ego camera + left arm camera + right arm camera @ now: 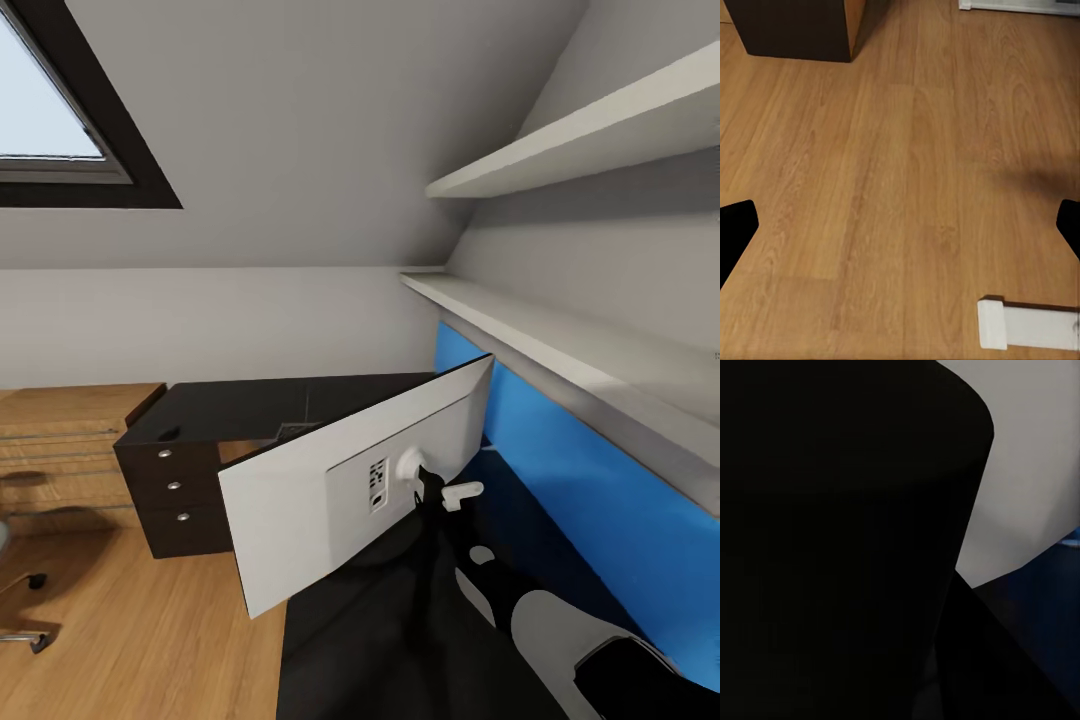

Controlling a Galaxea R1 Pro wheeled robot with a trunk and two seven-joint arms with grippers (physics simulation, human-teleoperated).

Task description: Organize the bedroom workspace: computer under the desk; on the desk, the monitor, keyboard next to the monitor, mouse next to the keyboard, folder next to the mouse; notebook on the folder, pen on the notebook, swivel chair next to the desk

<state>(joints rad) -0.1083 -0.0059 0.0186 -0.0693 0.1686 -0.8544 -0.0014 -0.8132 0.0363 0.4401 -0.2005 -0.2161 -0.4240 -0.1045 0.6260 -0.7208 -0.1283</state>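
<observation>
Sloped pale grey walls [300, 130], dark-framed skylight [60, 120], white shelves [580, 140], plank floor [900, 187], wooden dresser [60, 450].

Head camera looks down at the monitor [350, 490] back held above the surface [270, 405]. Left wrist camera faces the plank floor [892, 187]. Right wrist camera sits close against the monitor [1027, 472].

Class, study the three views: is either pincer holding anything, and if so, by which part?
The left pincer is open over bare floor, holding nothing. The right arm grips the tilted monitor at its stand.
</observation>
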